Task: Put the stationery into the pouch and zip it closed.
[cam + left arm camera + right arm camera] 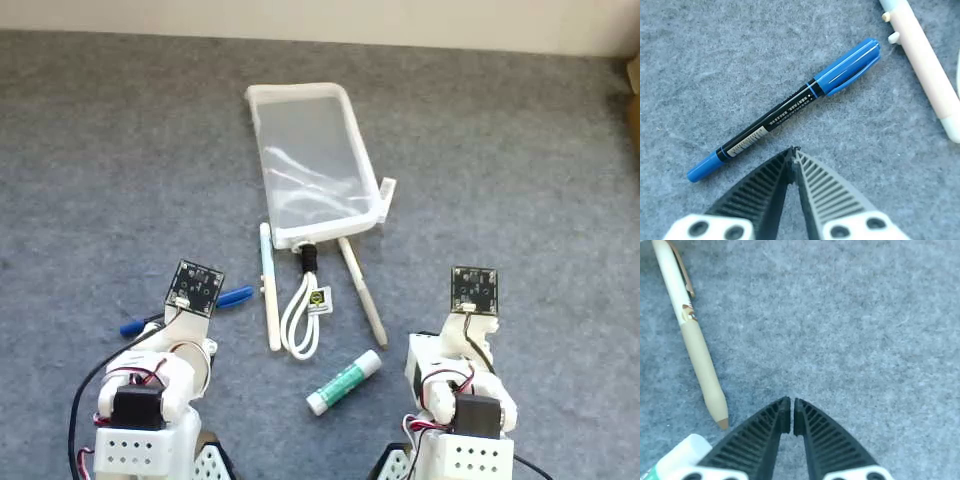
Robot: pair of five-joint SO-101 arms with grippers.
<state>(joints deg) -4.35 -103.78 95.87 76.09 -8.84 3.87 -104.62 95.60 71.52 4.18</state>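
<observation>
A clear pouch [315,165] with white edging lies flat at the middle back of the grey mat. Just in front of it are a white pen [269,285], a looped white cable [300,315], a beige pen [362,292] and a green-and-white glue stick [344,382]. A blue marker [790,107] lies diagonally on the mat just beyond my left gripper [794,150], which is shut and holds nothing. The white pen [925,60] is off to one side of it. My right gripper [791,402] is shut and empty over bare mat, with the beige pen [692,340] and the glue stick's cap [680,455] beside it.
Both arm bases stand at the front edge, the left arm [150,400] and the right arm [465,400]. Grey mat [520,180] covers the table. A pale wall strip runs along the back.
</observation>
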